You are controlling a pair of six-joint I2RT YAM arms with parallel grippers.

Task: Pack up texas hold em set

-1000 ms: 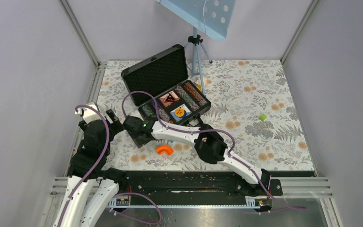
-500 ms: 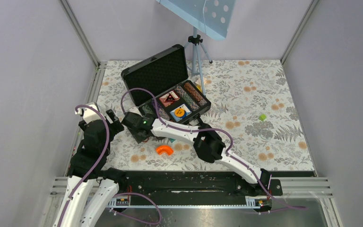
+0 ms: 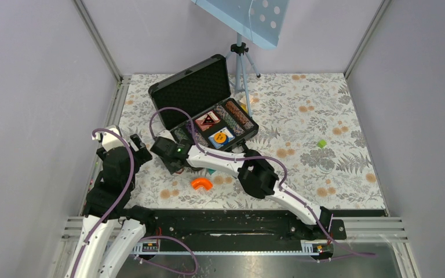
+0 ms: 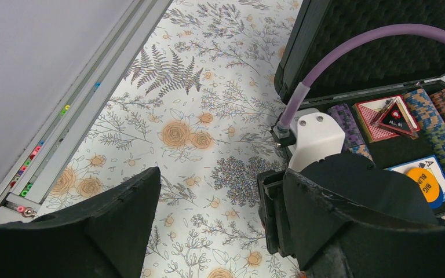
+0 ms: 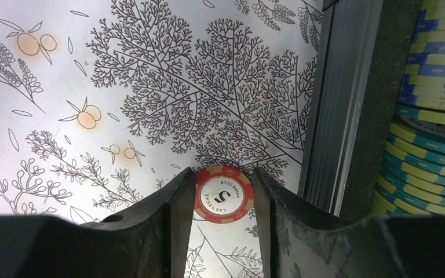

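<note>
The black briefcase (image 3: 249,136) stands open at the back middle, lid (image 3: 191,90) up, holding rows of striped chips, a red deck (image 3: 207,120) and a blue deck (image 3: 222,137). My right gripper (image 3: 163,152) is low over the cloth just left of the case. In the right wrist view its fingers (image 5: 177,214) are shut on the edges of a red "5" poker chip (image 5: 223,193), beside the case wall (image 5: 330,116) and the chip rows (image 5: 434,116). My left gripper (image 4: 214,220) is open and empty over the cloth, left of the right wrist (image 4: 318,136).
An orange curved piece (image 3: 201,183) lies in front of the right arm. A small green block (image 3: 322,143) lies at the right. A tripod (image 3: 240,63) stands behind the case. Frame rails run along the left edge (image 4: 64,110).
My right gripper has moved a little left and back along the case's left front corner. The left arm has barely moved.
</note>
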